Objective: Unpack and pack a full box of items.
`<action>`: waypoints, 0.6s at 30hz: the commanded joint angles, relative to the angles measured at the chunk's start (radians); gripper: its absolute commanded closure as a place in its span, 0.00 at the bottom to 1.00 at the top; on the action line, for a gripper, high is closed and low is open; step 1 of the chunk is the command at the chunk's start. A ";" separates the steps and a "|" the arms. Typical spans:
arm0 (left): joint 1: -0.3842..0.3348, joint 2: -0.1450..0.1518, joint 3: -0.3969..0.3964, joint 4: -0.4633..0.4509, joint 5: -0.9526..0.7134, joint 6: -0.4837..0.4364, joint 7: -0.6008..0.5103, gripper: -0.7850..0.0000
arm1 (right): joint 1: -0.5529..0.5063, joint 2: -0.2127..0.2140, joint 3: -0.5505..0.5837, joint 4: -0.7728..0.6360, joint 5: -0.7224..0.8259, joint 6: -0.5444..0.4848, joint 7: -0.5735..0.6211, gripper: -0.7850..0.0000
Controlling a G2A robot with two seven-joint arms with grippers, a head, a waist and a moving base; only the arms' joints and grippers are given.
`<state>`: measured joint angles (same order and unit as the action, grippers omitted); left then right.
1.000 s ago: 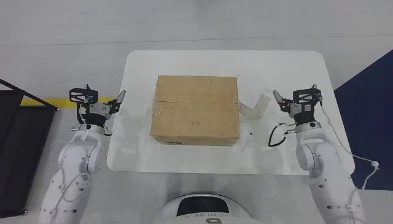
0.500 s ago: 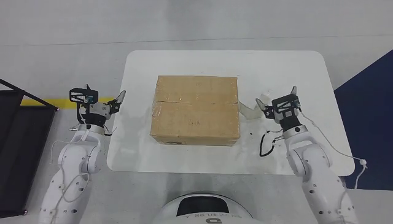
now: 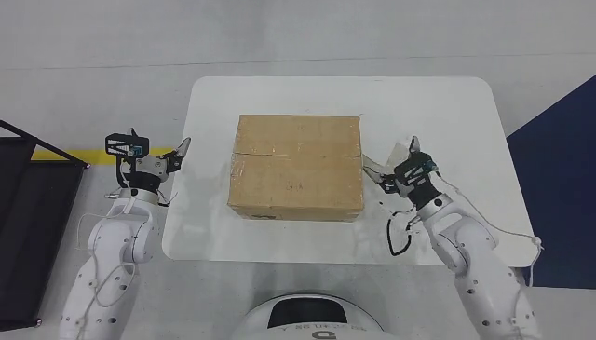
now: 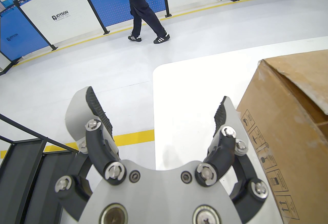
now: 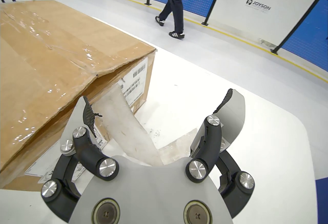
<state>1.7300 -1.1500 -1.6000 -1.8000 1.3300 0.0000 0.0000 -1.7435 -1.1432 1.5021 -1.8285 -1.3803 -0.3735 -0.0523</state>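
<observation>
The white desk [image 3: 447, 107] with rounded corners stands on a pale grey floor. Blue and white fence panels [image 4: 64, 12] stand behind a yellow floor line.

My left arm is bent beside the desk's left edge. The left gripper [image 4: 156, 96] hangs just at that edge with the fingers spread wide and nothing between them. My right arm comes in from the near right corner, the forearm slanted toward the desk's middle. The right gripper [image 5: 157, 96] is also wide and holds nothing, just beside the box's right end.

The cardboard box [image 3: 296, 166] sits at the middle of the desk, flaps closed, with its long axis parallel to the near edge. A loose strip of clear tape [image 5: 128, 119] hangs from its right end down to the desk, under the right gripper's fingers. I cannot tell whether a finger touches the box.
</observation>
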 commanded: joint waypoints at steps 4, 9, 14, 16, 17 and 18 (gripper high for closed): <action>0.000 0.000 0.000 0.000 0.000 0.000 0.000 0.00 | 0.033 0.008 0.024 0.036 0.137 -0.174 0.038 0.00; 0.000 0.000 0.000 0.000 0.000 0.000 0.000 0.00 | 0.063 0.017 0.051 0.069 0.219 -0.307 0.070 0.00; 0.000 0.000 0.000 0.000 0.000 0.000 0.000 0.00 | 0.074 0.025 0.058 0.082 0.256 -0.413 0.070 0.00; 0.000 0.000 0.000 0.000 0.000 0.000 0.000 0.00 | 0.070 0.029 0.063 0.078 0.264 -0.478 0.061 0.00; 0.000 0.000 0.000 0.000 0.000 0.000 0.000 0.00 | 0.066 0.032 0.065 0.077 0.270 -0.522 0.055 0.00; 0.000 0.000 0.000 0.000 0.000 0.000 0.000 0.00 | 0.062 0.035 0.064 0.076 0.284 -0.586 0.049 0.00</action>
<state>1.7300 -1.1500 -1.6000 -1.8000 1.3300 0.0000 0.0000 -1.6780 -1.1106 1.5664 -1.7519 -1.1078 -0.8950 0.0020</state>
